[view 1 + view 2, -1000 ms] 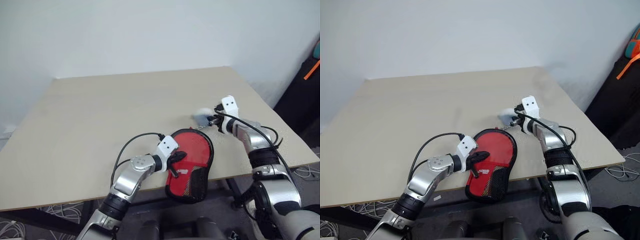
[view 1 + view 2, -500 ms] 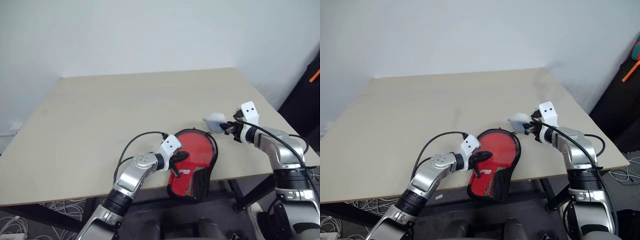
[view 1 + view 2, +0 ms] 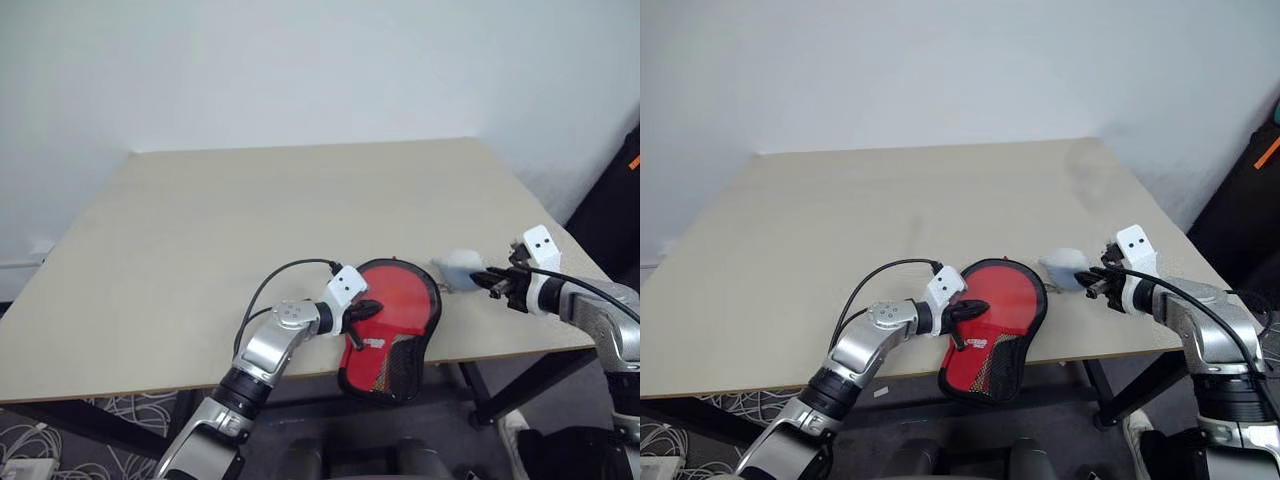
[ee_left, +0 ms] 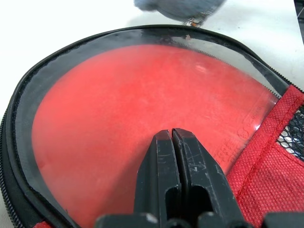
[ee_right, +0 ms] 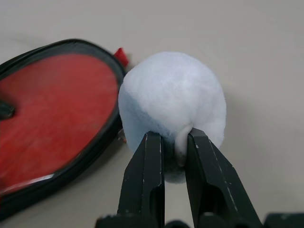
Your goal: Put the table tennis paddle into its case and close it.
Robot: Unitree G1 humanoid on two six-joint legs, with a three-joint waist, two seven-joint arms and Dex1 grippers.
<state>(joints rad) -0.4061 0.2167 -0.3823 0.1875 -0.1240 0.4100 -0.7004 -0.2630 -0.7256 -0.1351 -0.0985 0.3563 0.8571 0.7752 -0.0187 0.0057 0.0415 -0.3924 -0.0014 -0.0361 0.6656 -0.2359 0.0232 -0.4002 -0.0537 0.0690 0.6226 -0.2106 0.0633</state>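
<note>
- The case [image 3: 390,328] lies at the near edge of the table [image 3: 200,220], right of centre, its narrow handle end hanging off the edge toward the viewer.
- The paddle [image 4: 128,118] is inside it, its round red face showing through the clear side.
- The left gripper [image 3: 366,309] rests on the case's left part, its two black fingers pressed together with no gap, tips down on the clear panel over the red rubber.
- The right gripper [image 3: 1092,283] is to the right of the case, near the table's right edge, pinching a white puff [image 5: 172,105] between its fingertips.
- The puff sits just beside the case's right rim; whether it is tied to the case cannot be told.
- The case is black fabric with black piping and a zip track running round the rim.
- Its window is glossy clear plastic; toward the handle end it gives way to black mesh and a red woven patch [image 3: 369,343] with a white logo.
- The paddle face is smooth matte red rubber, round in outline.
- The puff is soft, fuzzy and ball-shaped.
- The table top is pale, plain and flat, standing before a white wall.
</note>
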